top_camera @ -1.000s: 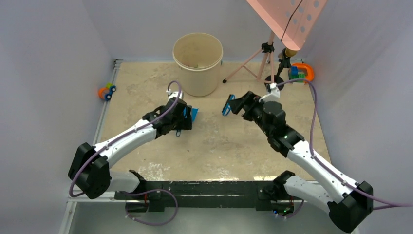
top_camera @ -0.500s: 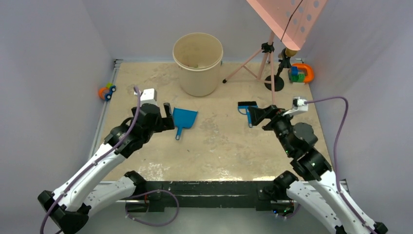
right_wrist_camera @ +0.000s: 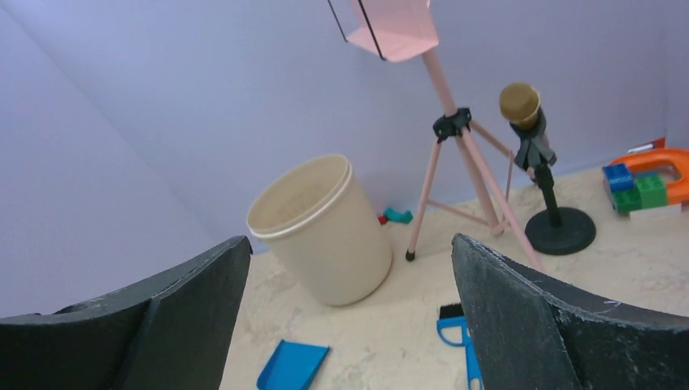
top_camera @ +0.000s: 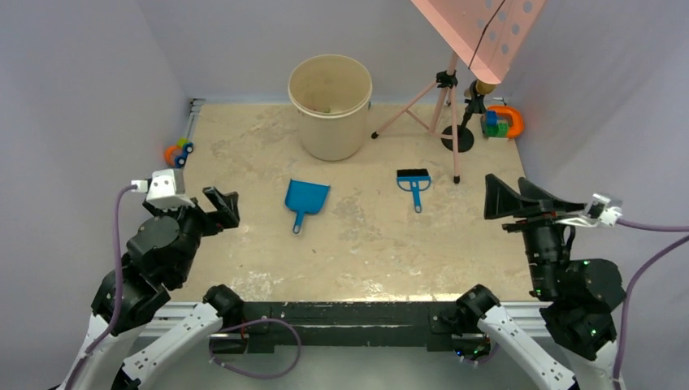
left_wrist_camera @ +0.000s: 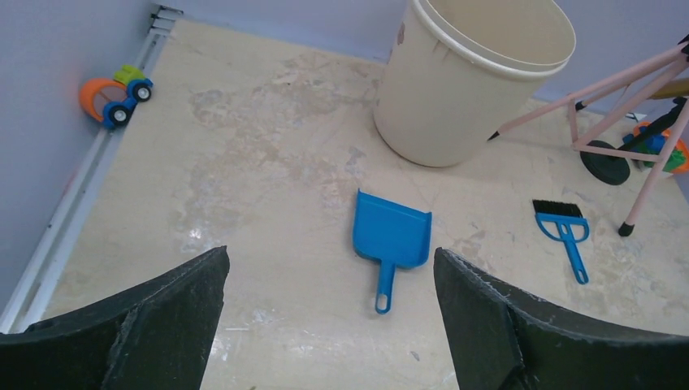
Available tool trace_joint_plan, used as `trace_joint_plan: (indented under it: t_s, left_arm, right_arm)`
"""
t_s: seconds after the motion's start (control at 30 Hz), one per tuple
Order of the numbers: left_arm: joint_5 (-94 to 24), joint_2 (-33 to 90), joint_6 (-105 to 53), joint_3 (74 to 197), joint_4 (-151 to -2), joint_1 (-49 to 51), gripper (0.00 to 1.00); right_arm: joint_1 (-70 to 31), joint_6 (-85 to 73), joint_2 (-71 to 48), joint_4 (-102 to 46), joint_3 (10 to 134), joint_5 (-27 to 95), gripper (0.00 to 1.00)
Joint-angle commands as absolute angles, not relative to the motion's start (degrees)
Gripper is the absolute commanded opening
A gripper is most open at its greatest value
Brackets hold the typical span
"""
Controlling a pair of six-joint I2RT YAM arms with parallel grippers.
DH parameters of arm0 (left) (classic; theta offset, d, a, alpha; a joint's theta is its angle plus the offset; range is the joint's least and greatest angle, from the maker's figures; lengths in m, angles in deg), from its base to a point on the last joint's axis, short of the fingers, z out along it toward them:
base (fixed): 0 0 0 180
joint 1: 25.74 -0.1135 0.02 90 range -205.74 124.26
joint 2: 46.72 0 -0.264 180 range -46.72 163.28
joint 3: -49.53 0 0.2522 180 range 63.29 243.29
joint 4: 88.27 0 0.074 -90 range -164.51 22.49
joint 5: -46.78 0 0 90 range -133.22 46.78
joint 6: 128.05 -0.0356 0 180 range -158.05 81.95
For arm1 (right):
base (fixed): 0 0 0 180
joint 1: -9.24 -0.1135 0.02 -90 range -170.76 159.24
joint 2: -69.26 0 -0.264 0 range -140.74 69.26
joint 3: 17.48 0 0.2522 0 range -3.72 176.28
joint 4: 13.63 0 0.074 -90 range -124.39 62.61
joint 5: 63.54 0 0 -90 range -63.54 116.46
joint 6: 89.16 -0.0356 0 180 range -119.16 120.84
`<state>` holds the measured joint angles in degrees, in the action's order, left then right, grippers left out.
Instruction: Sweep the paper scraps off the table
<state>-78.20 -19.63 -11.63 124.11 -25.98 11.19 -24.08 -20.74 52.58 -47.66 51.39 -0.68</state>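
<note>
No paper scraps show on the beige table (top_camera: 366, 244). A small teal and red bit (right_wrist_camera: 396, 216) lies behind the bucket by the back wall; I cannot tell what it is. A blue dustpan (top_camera: 307, 199) and a blue hand brush (top_camera: 414, 184) lie flat mid-table, also in the left wrist view as dustpan (left_wrist_camera: 392, 236) and brush (left_wrist_camera: 562, 230). My left gripper (top_camera: 226, 205) (left_wrist_camera: 331, 256) is open and empty at the near left. My right gripper (top_camera: 504, 195) (right_wrist_camera: 349, 240) is open and empty, raised at the near right.
A cream bucket (top_camera: 329, 106) stands at the back centre. A pink tripod stand (top_camera: 443, 97) and a black microphone stand (top_camera: 467, 122) are at the back right, next to coloured blocks with an orange ring (top_camera: 502, 122). An orange-blue toy car (top_camera: 177, 152) sits by the left rail.
Both arms have pulled back from mid-table toward the near edge. The dustpan and brush, at the grippers one second ago, now lie free on the table.
</note>
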Motion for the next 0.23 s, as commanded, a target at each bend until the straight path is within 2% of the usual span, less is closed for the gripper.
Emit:
trace_joint_plan:
  t_s: [0.0,0.2]
  left_arm:
    - [-80.84,-20.33,-17.72,124.99,-25.58,11.23,0.99]
    - [-84.45,-17.79,-15.56,126.41,-22.0,11.25,0.98]
  right_arm:
    - [-23.99,-15.95,52.93,-48.01,53.94,-3.84,0.99]
    - [-23.99,-15.79,52.3,-49.05,55.06,-3.93,0.99]
